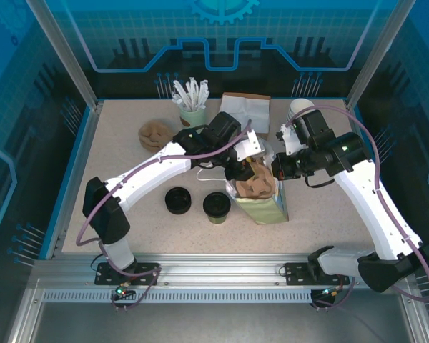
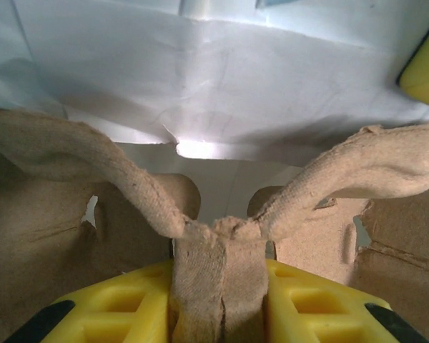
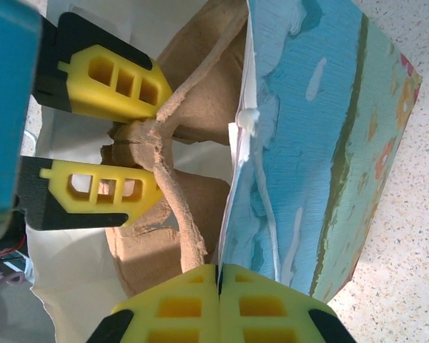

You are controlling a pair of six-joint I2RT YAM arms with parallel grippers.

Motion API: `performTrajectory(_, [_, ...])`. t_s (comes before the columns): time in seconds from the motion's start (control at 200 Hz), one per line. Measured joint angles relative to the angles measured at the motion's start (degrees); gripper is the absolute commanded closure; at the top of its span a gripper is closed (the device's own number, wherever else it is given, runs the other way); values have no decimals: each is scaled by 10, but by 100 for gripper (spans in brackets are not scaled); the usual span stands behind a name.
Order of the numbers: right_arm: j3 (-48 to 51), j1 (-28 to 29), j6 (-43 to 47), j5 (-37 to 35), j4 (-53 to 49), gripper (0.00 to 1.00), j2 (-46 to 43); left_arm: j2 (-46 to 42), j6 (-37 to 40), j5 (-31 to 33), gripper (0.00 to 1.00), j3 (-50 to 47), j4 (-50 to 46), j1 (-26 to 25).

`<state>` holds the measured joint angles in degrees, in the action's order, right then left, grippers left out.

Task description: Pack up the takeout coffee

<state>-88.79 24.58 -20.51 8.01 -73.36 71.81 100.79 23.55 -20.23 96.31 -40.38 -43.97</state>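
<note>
Speckled beige tabletop [image 1: 114, 143] under blue-panelled walls. One takeout coffee [image 1: 216, 206]: olive-green paper sides, round black lid, upright at lower centre of the top view, just left of the printed paper bag [image 1: 268, 209] and outside it. One squat stack of black lids [image 1: 178, 200] close by on the coffee's left. One bag only, blue-green outside, white inside, standing open. One moulded-pulp cup carrier [image 1: 256, 184], brown and fibrous, in the bag's mouth. One green cup of white stirrers [image 1: 192, 107] at upper centre. Two grippers, both with ribbed yellow fingers [image 2: 129, 307]. Clamped tight on the carrier's centre handle [image 2: 218, 243]: left gripper [image 2: 218, 286]. Pressed fully closed on the bag's white rim: right gripper [image 3: 219, 304].
</note>
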Motion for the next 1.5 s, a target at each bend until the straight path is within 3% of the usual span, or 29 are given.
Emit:
performTrajectory(0.415, [13,-6,-29,15,19,100,-2,25,5,40,69,11,-1,-19])
performTrajectory(0.896, [19,-14,-39,10,26,100,-9,64,6,43,69,19,0,-24])
performTrajectory(1.501, [20,-23,-35,-60,10,100,-21,105,6,39,68,48,3,-38])
